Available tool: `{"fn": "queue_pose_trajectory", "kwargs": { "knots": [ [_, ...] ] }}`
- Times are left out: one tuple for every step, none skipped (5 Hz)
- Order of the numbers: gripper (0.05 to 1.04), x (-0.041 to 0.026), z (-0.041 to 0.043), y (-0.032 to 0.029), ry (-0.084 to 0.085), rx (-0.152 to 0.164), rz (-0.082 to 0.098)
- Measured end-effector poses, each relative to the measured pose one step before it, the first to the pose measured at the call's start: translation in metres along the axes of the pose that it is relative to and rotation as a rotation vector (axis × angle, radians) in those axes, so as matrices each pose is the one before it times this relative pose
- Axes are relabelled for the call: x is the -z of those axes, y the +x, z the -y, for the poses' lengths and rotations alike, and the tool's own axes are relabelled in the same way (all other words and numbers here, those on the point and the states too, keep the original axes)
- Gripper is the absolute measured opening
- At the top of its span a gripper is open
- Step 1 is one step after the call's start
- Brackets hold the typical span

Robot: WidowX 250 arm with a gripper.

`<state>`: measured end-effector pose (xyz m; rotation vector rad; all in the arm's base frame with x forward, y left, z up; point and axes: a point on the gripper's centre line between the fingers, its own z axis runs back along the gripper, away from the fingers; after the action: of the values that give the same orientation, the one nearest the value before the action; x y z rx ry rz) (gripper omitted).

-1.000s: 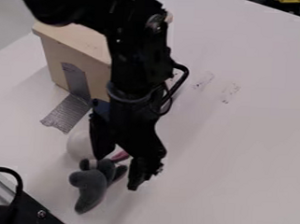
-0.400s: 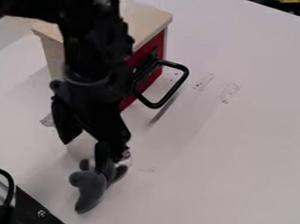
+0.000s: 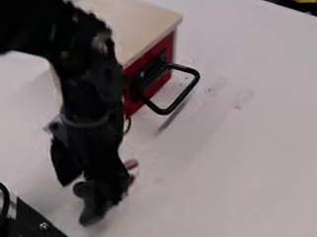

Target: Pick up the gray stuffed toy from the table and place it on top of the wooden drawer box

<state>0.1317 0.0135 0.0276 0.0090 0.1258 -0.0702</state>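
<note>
The black gripper (image 3: 85, 190) is low over the table at lower left, its two fingers apart. A dark grey plush toy (image 3: 91, 214) lies on the table right at the gripper, largely covered by the right-hand finger; whether they touch I cannot tell. A small pink part (image 3: 131, 164) shows just right of the gripper. Behind the arm stands a box with a light wooden top (image 3: 135, 20), a red front (image 3: 165, 46) and a black loop handle (image 3: 187, 92) sticking out to the right.
The box rests on a pale table (image 3: 252, 159) with faint smudges right of the handle. A black metal piece (image 3: 34, 224) with a curved black cable (image 3: 7, 195) occupies the bottom left corner. Dark and yellow items (image 3: 311, 6) are at the top right.
The arm has swung left, uncovering the box's red front and handle. Its gripper is now lower over the toy and covers more of it. The toy's lower end has stayed in place.
</note>
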Motion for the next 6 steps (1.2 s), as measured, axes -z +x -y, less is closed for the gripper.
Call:
{"fn": "queue_pose_trajectory", "kwargs": {
  "knots": [
    [1.0, 0.02134, -0.0027, 0.00323, 0.0081, -0.0007, -0.0518],
    [0.975, 0.00835, -0.00025, 0.00561, -0.004, -0.0132, -0.018],
    [0.713, -0.00286, 0.00088, -0.00075, 0.0149, -0.0085, -0.0066],
    [0.48, -0.02652, 0.0021, 0.00391, 0.0182, 0.0115, 0.0571],
    [0.394, -0.04675, -0.00019, 0.01255, -0.0107, -0.0138, 0.0785],
    [0.381, -0.04684, -0.01259, 0.0235, -0.0138, -0.0152, 0.0853]
  ]
}}
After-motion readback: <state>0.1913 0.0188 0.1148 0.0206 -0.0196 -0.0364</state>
